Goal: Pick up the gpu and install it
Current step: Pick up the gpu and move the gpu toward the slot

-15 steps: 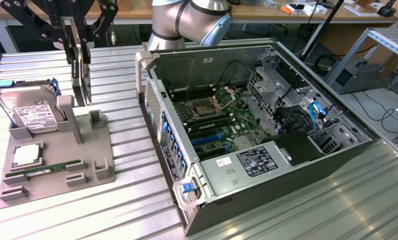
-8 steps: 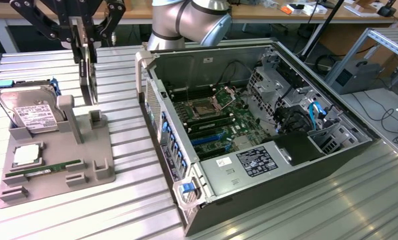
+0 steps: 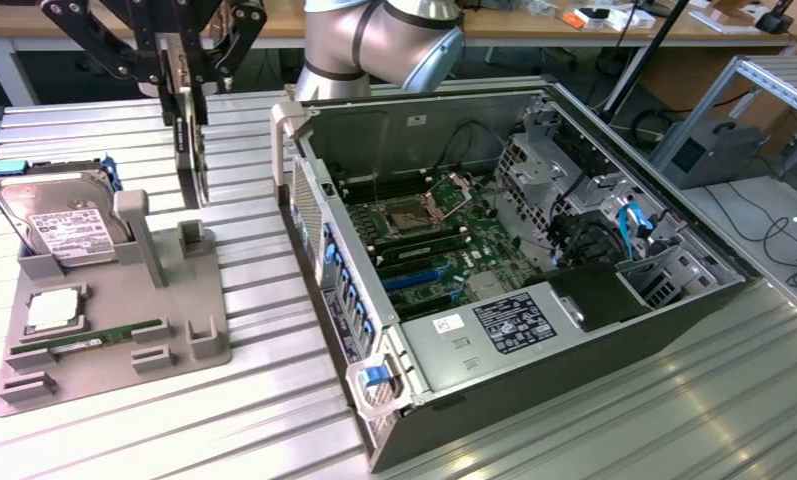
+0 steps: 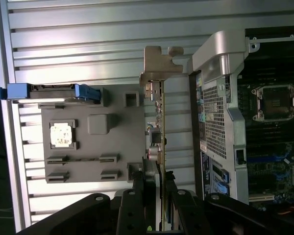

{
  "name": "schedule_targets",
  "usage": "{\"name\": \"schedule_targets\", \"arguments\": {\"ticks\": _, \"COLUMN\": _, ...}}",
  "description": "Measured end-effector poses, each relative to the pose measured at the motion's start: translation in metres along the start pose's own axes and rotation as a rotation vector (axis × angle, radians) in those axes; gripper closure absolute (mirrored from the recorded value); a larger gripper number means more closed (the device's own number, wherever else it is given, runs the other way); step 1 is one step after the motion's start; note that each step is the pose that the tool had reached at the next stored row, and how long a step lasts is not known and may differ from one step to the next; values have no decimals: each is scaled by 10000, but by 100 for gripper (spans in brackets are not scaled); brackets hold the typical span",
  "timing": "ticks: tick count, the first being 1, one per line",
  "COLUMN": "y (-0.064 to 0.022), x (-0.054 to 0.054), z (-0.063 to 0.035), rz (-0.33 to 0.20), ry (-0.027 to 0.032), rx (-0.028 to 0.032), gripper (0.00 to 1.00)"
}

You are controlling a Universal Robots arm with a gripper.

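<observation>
My gripper (image 3: 186, 75) is shut on the gpu (image 3: 193, 150), a thin card that hangs edge-on and upright below the black fingers. It is lifted clear above the grey holder tray (image 3: 171, 300), at the exterior view's left of the open computer case (image 3: 371, 390). In the wrist view the gpu (image 4: 157, 122) runs away from the fingers (image 4: 137, 196). Its silver end bracket (image 4: 159, 66) is at the far end, beside the case's corner (image 4: 220, 54). The motherboard (image 3: 438, 235) lies exposed inside the case.
The tray holds a silver hard drive (image 3: 58, 225) in a blue frame, a CPU chip (image 3: 54, 308) and a narrow green memory stick (image 3: 85, 340). The ribbed metal table (image 3: 238, 430) extends around them. The arm's base (image 3: 371, 40) stands behind the case.
</observation>
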State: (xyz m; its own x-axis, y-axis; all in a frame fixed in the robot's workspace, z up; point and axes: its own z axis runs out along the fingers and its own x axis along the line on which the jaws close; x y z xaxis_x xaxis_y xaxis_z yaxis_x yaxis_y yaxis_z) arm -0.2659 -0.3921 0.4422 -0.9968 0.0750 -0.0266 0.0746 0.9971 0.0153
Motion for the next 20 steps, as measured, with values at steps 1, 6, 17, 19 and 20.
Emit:
{"name": "schedule_targets", "arguments": {"ticks": 1, "y": 1, "x": -11, "z": 0, "rz": 0, "ry": 0, "rx": 0, "gripper": 73}}
{"name": "schedule_targets", "arguments": {"ticks": 6, "y": 4, "x": -52, "z": 1, "rz": -1, "ry": 0, "rx": 0, "gripper": 73}}
{"name": "schedule_targets", "arguments": {"ticks": 17, "y": 14, "x": -184, "z": 5, "rz": 0, "ry": -1, "rx": 0, "gripper": 73}}
{"name": "schedule_targets", "arguments": {"ticks": 19, "y": 15, "x": -199, "z": 6, "rz": 0, "ry": 0, "rx": 0, "gripper": 73}}
{"name": "schedule_targets", "arguments": {"ticks": 20, "y": 15, "x": -206, "z": 6, "rz": 0, "ry": -1, "rx": 0, "gripper": 73}}
